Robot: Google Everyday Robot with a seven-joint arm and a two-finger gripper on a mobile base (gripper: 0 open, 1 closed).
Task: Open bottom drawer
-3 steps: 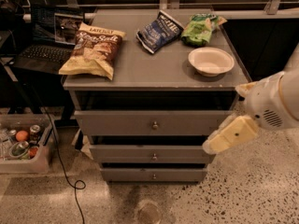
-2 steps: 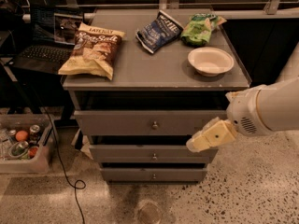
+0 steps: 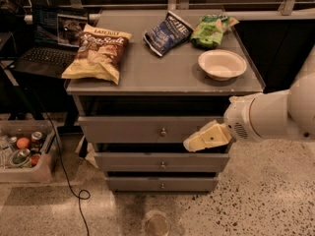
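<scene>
Hand (image 3: pixel 204 137), grip state unclear, hangs by three grey drawers (image 3: pixel 147 130), above the bottom drawer (image 3: pixel 161 184).

The bottom drawer (image 3: pixel 133 183) is flat and grey, with a small round knob (image 3: pixel 162 185) in its middle. It sits level, lowest of three, near the floor (image 3: pixel 246 208), and looks pushed in. The gripper (image 3: pixel 189 144) hangs at 1 o'clock from it, not touching.

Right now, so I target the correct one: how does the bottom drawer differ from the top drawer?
The bottom drawer is narrower and shorter-fronted than the top drawer. The gripper hangs by the top drawer's right end, above the bottom drawer. Both grey, central knob.
</scene>
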